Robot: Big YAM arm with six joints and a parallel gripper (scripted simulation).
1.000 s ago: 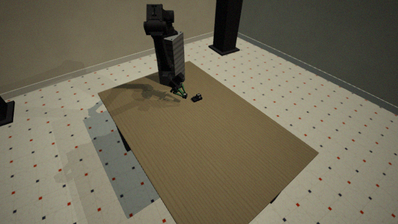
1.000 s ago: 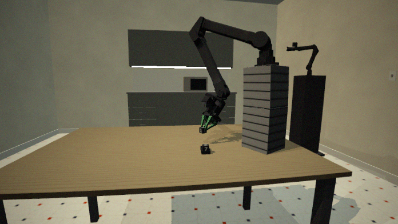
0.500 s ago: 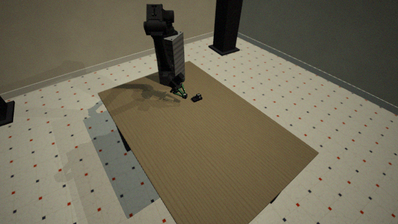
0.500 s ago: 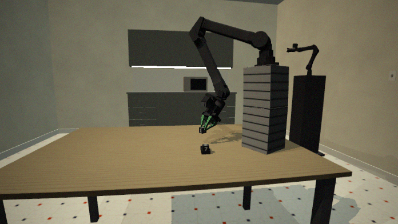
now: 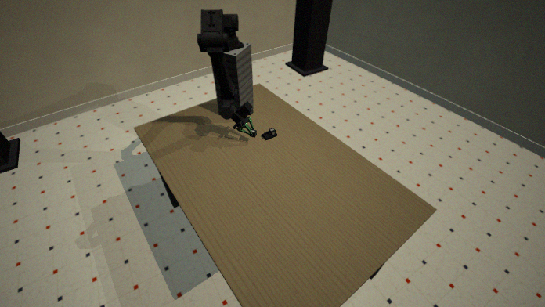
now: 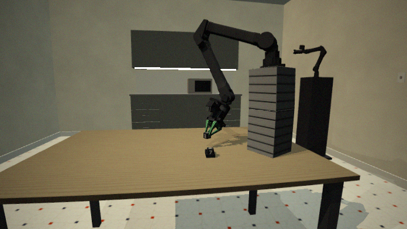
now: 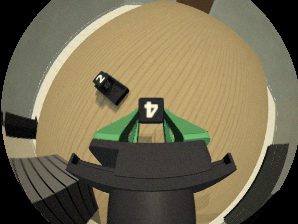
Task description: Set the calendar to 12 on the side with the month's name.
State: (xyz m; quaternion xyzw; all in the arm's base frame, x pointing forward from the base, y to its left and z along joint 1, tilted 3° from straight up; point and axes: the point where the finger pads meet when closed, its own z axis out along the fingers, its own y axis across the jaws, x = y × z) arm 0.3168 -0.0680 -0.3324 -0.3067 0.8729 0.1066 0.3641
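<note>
My gripper [image 5: 251, 132] [image 6: 207, 134] [image 7: 152, 121] is shut on a small black cube [image 5: 254, 134] [image 6: 206, 135] [image 7: 152, 108]. It holds the cube in the air above the table, and a white 4 on the cube faces the wrist camera. The black tray [image 5: 271, 135] [image 6: 210, 156] [image 7: 117, 92] lies flat on the table a short way from the gripper. The second black cube [image 6: 209, 151] [image 7: 100, 79] stands in it, showing a 7 in the exterior view. The tray's month side is too small to read.
The wooden table [image 5: 294, 196] [image 6: 117, 163] carries the grey ribbed pedestal [image 5: 240, 78] [image 6: 270, 111] of my arm at its far end, close behind the tray. A black pillar [image 5: 309, 35] [image 6: 314, 114] with a second arm stands on the floor beyond the table.
</note>
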